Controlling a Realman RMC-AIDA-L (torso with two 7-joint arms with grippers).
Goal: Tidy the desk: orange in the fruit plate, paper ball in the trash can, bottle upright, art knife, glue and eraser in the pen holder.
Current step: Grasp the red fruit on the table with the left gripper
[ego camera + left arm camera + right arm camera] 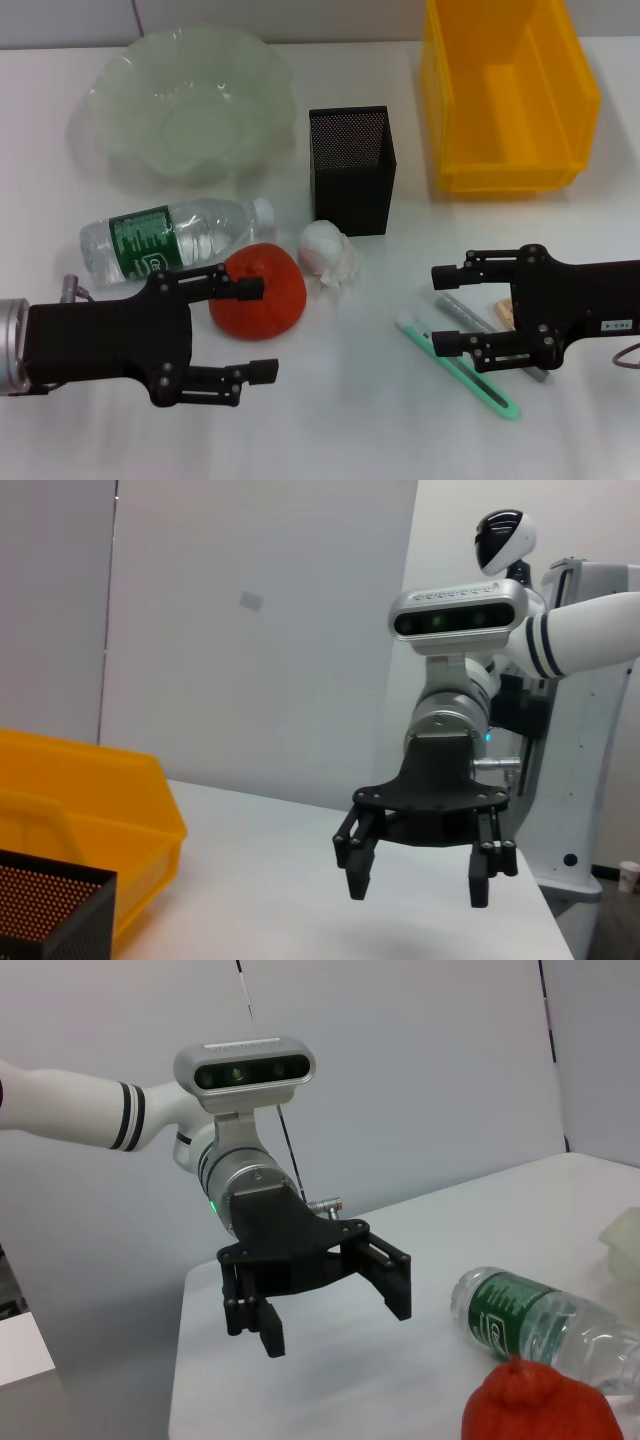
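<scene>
Hovering low over the white worktop (350, 420), the left claw (255, 330) had its fingers spread wide, one tip reaching in front of the orange (258, 290) and holding nothing. The orange sat just beside the paper ball (330, 252), with the bottle (170, 240) lying on its side just behind it, cap pointing toward the pen holder (352, 170). The pale-green fruit plate (190, 100) stood at the back left and held nothing, and the yellow trash can (505, 95) stood at the back right. The right claw (445, 308) hung open and free of any load above the art knife (460, 372), which lay flat beside the grey glue (470, 318). The tan eraser (503, 310) peeked out between the right claw's fingers, near the glue, resting on the worktop.
</scene>
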